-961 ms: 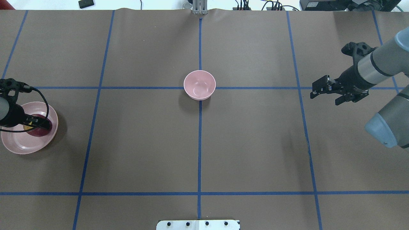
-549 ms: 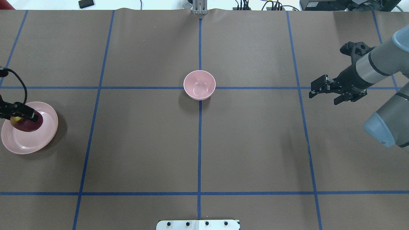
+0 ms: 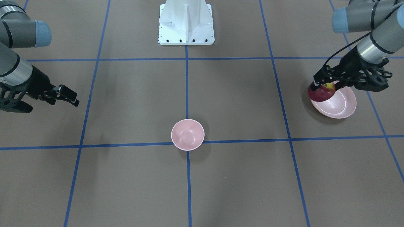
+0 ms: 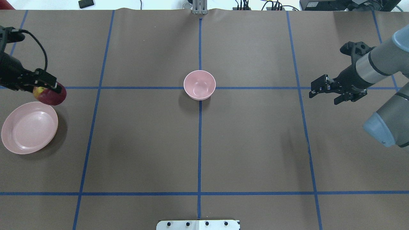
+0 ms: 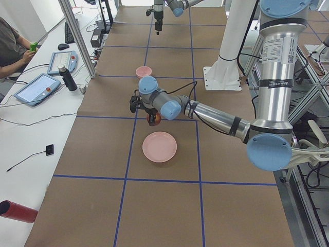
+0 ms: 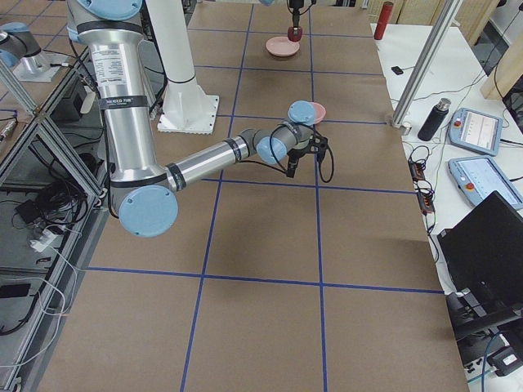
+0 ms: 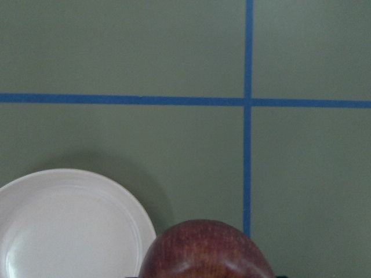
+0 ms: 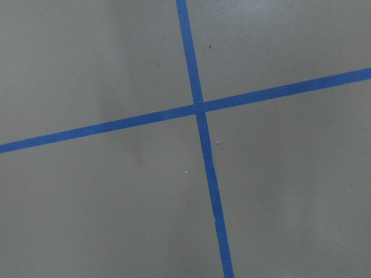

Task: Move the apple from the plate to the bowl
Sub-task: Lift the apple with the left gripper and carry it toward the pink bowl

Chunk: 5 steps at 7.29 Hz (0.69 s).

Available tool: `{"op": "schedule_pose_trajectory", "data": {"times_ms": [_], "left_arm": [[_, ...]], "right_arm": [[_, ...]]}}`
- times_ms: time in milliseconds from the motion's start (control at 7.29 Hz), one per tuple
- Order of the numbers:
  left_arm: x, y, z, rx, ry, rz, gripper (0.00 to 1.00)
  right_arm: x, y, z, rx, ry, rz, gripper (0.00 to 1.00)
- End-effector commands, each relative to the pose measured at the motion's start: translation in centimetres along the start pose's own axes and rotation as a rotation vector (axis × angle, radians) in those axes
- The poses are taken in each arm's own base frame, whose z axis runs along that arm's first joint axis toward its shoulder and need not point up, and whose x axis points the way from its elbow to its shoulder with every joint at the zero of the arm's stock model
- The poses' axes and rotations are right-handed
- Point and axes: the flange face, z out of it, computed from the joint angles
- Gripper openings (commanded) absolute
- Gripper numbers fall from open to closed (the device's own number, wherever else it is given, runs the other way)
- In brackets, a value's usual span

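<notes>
Left gripper (image 4: 48, 89) clamped on apple (image 4: 52, 96), clear of plate (image 4: 19, 140); bowl (image 4: 199, 84) well off to its right, mid-table; right gripper (image 4: 323, 97) spread, empty.

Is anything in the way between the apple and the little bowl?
Nothing visible is. The left end effector holds the apple up off the table, and only bare table with blue tape lines lies between it and the bowl.
</notes>
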Motion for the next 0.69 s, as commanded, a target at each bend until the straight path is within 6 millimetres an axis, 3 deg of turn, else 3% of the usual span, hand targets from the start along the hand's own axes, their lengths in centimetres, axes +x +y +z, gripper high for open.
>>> {"op": "schedule_pose_trajectory", "data": {"times_ms": [0,137,275,412,549], "left_arm": [[16.4,-0.4,2.9,0.019,-0.062,-0.074,0.00],[27.7,-1.1,3.7,-0.018,-0.112,-0.145,0.00],[34.9,-3.1,3.6,0.004,-0.126,-0.166,0.00],[42.5,-3.2,5.8,0.038,-0.163,-0.131,0.00],[45.2,-5.2,8.4,0.040,-0.209,-0.145,0.00]], "right_arm": [[0.2,-0.2,0.3,0.002,0.007,-0.001,1.00],[0.3,-0.4,0.4,0.010,0.015,0.001,1.00],[0.7,-0.6,0.8,0.011,0.023,0.005,1.00],[0.9,-0.8,1.0,0.016,0.030,0.008,1.00],[0.9,-0.7,1.1,0.016,0.032,0.008,1.00]]}}
